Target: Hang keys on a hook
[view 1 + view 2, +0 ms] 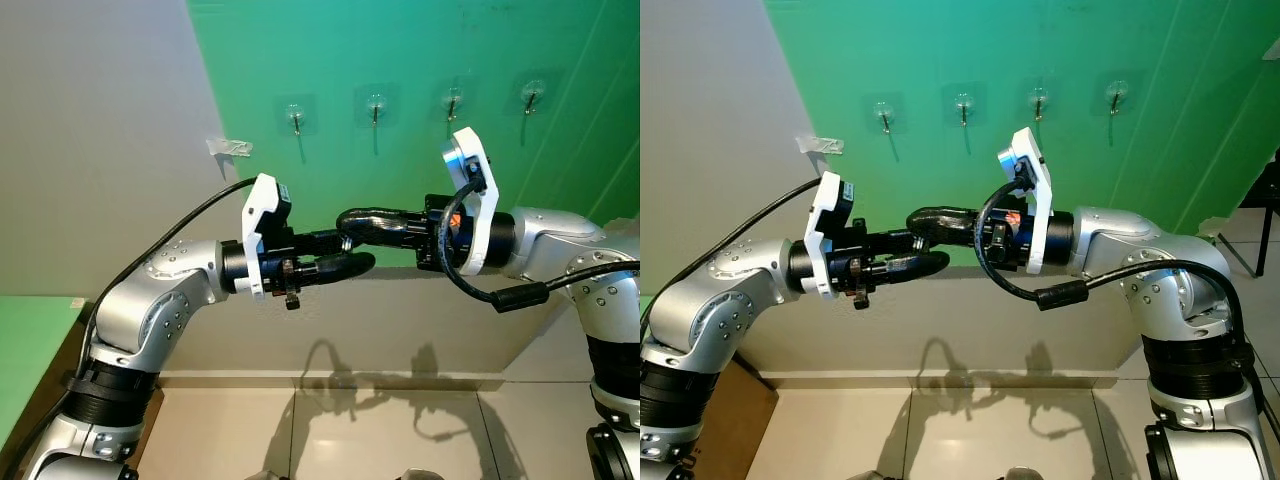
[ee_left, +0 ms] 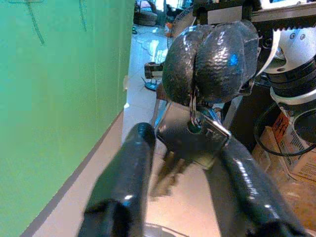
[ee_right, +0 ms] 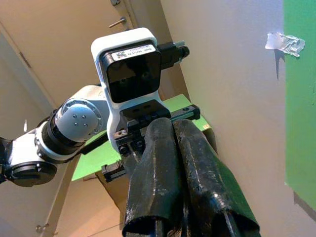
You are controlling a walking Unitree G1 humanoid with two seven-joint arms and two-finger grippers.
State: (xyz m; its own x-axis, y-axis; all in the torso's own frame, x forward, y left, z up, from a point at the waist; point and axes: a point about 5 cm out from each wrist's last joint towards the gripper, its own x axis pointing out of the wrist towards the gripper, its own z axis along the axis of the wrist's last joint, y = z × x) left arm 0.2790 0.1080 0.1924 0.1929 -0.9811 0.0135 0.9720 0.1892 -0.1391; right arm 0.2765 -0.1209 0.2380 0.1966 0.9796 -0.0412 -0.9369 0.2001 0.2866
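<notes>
Right gripper (image 2: 210, 59) is pinched tight on the key ring, and my left gripper (image 2: 185, 173) stands spread on either side of the keys (image 2: 190, 140) dangling from it, both held out before the green wall (image 1: 400, 50) below its row of hooks (image 1: 375, 105). I judge the keys light, hard, slick and free to swing; the ring (image 2: 193, 109) is the sure hold.

Head stereo pair facing green wall (image 1: 420, 50), wrist cameras close, facing each other, sharing the meeting tools
</notes>
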